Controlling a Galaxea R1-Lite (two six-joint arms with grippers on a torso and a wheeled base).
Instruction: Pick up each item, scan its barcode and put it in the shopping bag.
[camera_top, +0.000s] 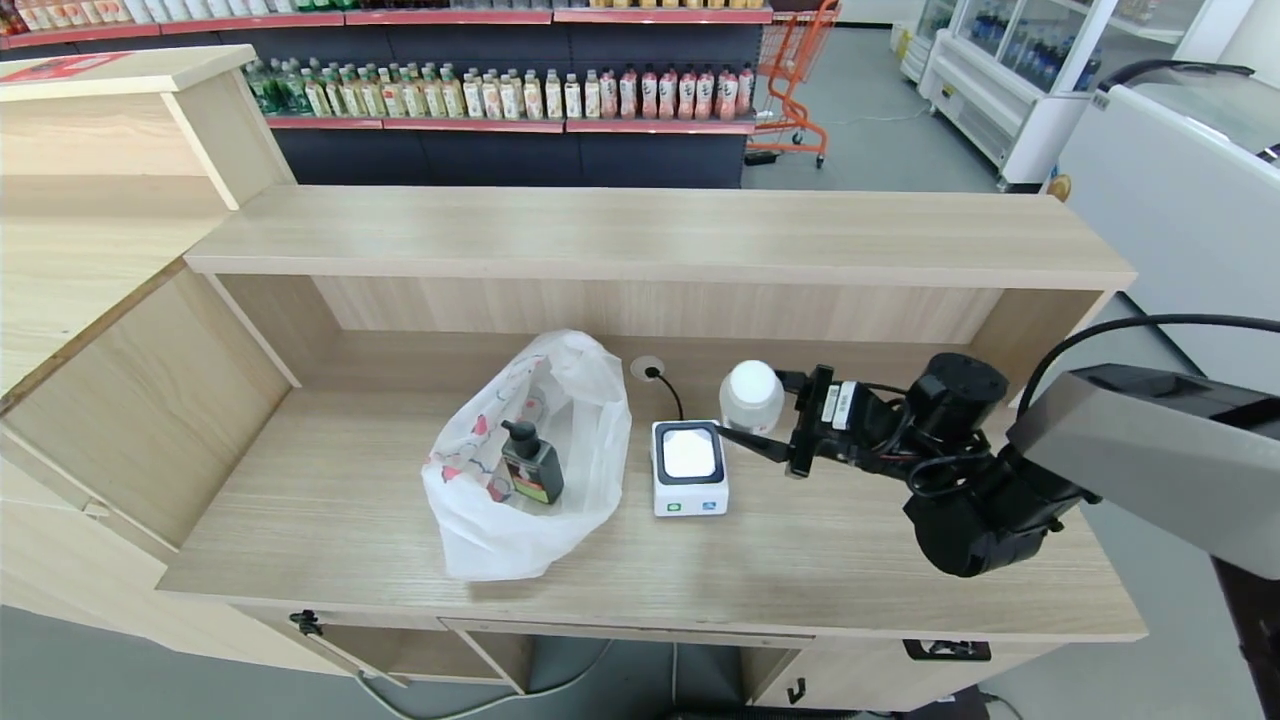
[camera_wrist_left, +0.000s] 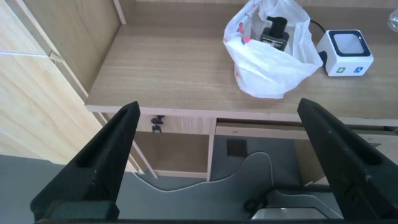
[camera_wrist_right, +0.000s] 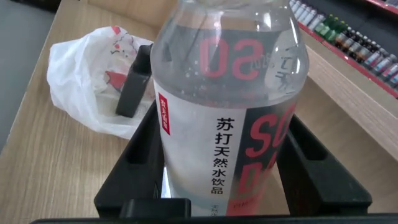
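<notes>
- Right tool (camera_top: 758, 408) pinches a clear bottle (camera_top: 750, 392), white cap up, with a red-and-dark printed label.
- Scanner (camera_top: 689, 467) sits just beside the tool's fingertips.
- Beyond the scanner, the shopping bag (camera_top: 595, 440) holds a dark pump bottle (camera_top: 530, 468).
- Left tool (camera_wrist_left: 219, 106), spread wide, hangs off the wooden tabletop (camera_top: 850, 560) front.
- Drink shelves (camera_top: 500, 95) stand behind.

white bag (camera_top: 500, 545) w/ red print, clear bottle (camera_wrist_right: 224, 124), white scanner (camera_top: 689, 482)
</notes>
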